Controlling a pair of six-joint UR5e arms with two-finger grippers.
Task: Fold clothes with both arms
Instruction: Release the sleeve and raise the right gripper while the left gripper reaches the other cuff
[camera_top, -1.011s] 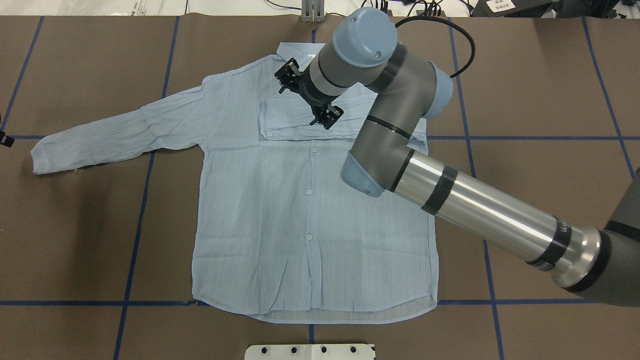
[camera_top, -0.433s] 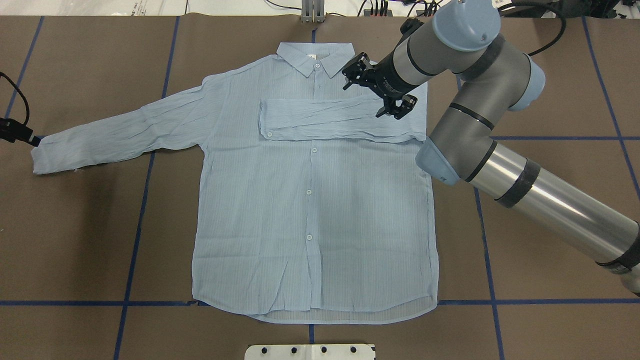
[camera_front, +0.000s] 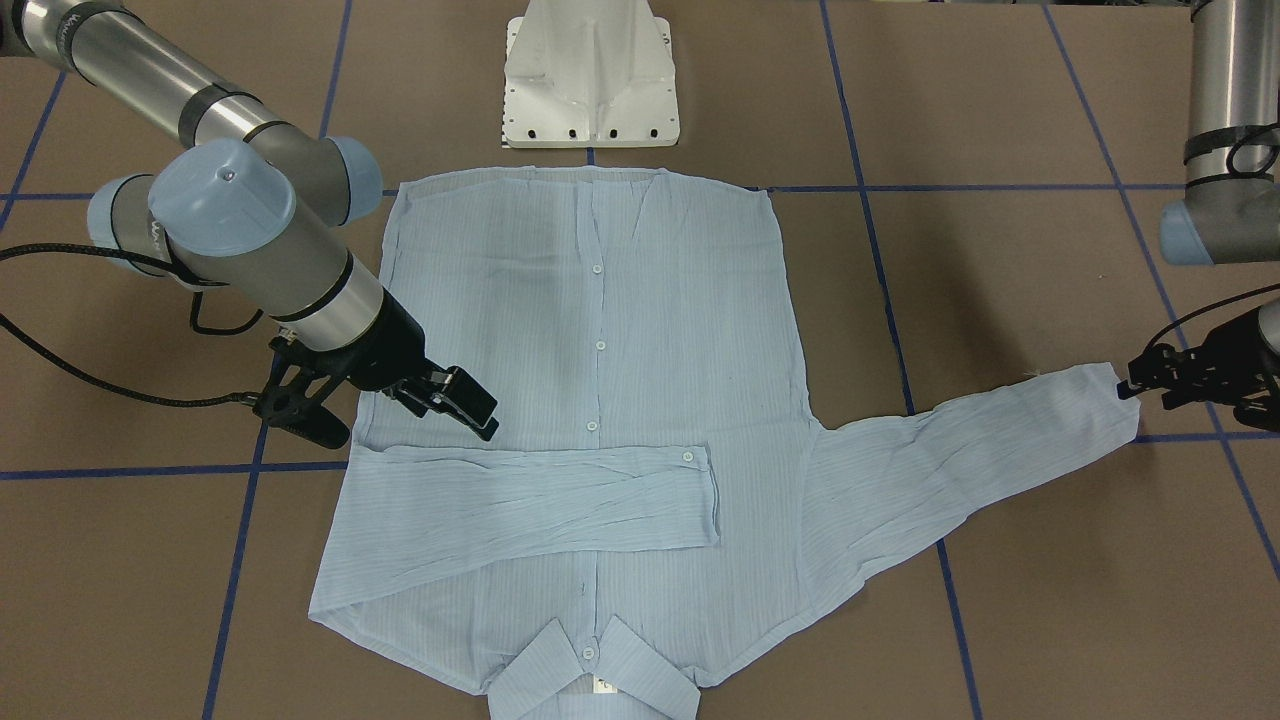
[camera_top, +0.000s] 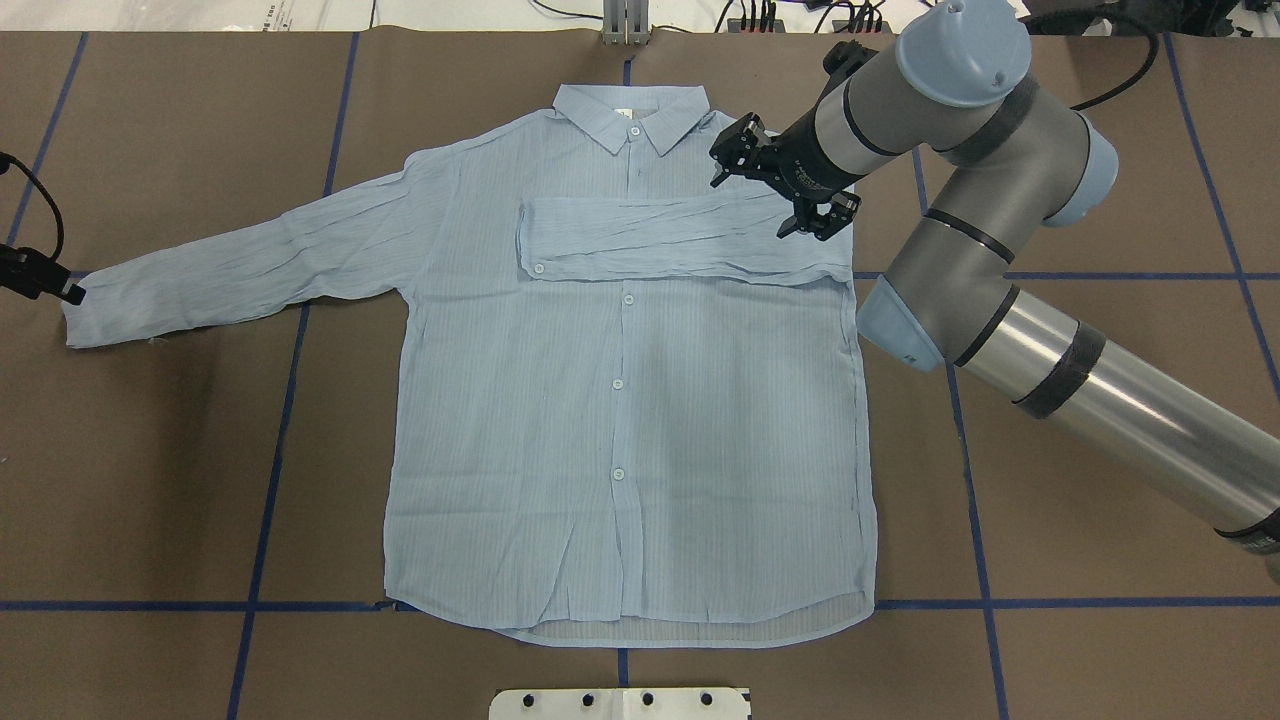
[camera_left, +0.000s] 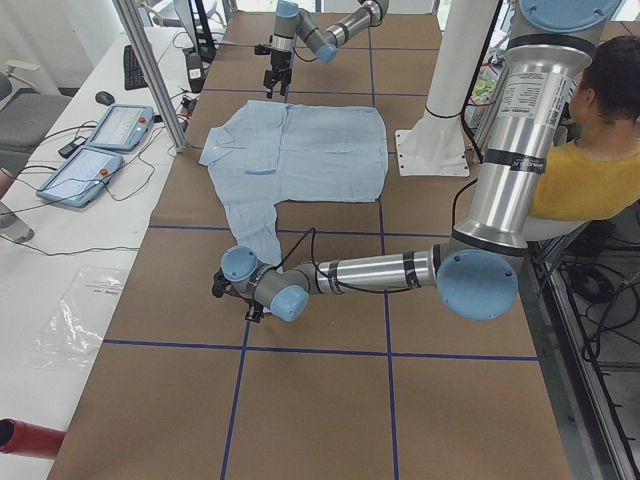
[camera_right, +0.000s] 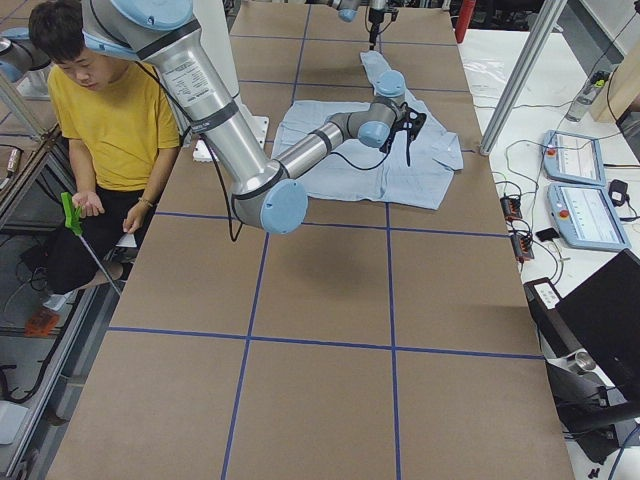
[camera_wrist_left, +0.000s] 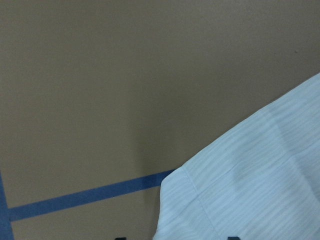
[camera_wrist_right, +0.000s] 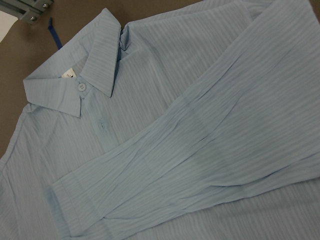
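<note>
While the shirt (camera_top: 620, 400) lies flat on the brown table (camera_top: 1100, 150) with one sleeve folded across its chest, the right gripper (camera_top: 750, 205) hovers wide open and empty over the right shoulder. The left gripper (camera_front: 1135, 388) sits at the outstretched left cuff (camera_top: 85, 320), its fingers apart. A white pedestal (camera_front: 590, 75) stands near the hem.

Light blue, finely striped shirt (camera_top: 620, 400)

Bright, even overhead light; soft shadows on the brown table (camera_top: 150, 500). Glare streak on the silver tube of the right arm (camera_top: 1130, 420). Left wrist view slightly soft.
</note>
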